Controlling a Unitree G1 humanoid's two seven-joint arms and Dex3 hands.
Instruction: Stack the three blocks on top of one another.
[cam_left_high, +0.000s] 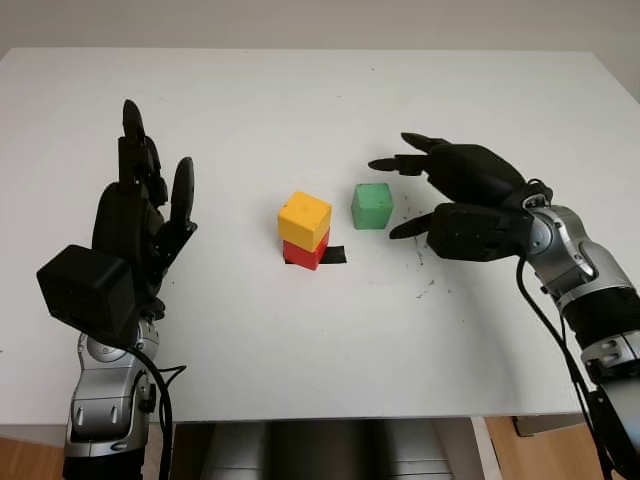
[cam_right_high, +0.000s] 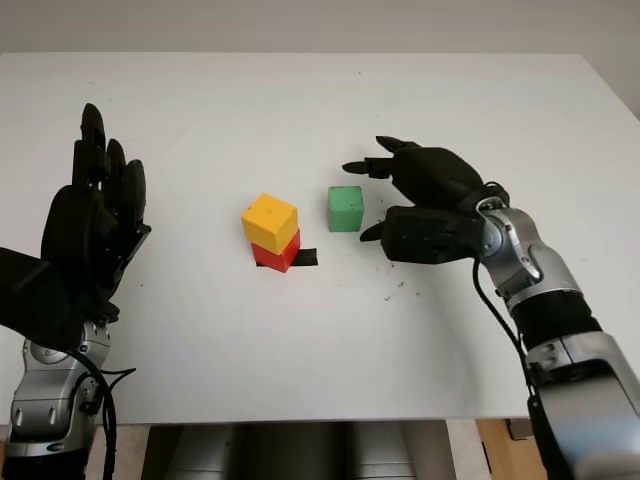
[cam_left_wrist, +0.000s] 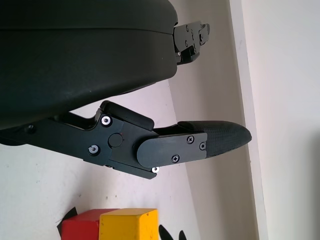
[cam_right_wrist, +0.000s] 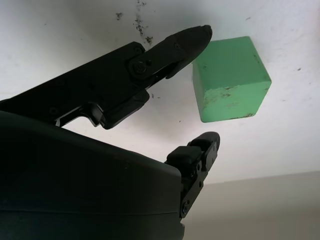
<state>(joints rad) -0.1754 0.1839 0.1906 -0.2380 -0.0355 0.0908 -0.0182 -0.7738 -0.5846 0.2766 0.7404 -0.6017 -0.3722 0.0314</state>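
While raised open and empty over the left part of the white table (cam_left_high: 300, 380), left hand (cam_left_high: 135, 215) well apart from the blocks. Near the table's middle, one yellow block (cam_left_high: 304, 220) stacked on one red block (cam_left_high: 303, 254), turned slightly askew, beside a small black mark (cam_left_high: 333, 254) on the tabletop. Just to the right, one green block (cam_left_high: 372, 205) sitting alone on the table, apart from the pair. Three blocks in all, two already stacked. Further right, right hand (cam_left_high: 455, 195) open wide and empty, near the green block. From the right wrist, closer detail: fingertips (cam_right_wrist: 192, 37) either side of the green block (cam_right_wrist: 230, 77), not clearly touching it, plus dark scuffs (cam_right_wrist: 142, 35) on the tabletop. From the left wrist, yellow block (cam_left_wrist: 129, 224) and red block (cam_left_wrist: 80, 226) seen side-on past a finger (cam_left_wrist: 210, 140).
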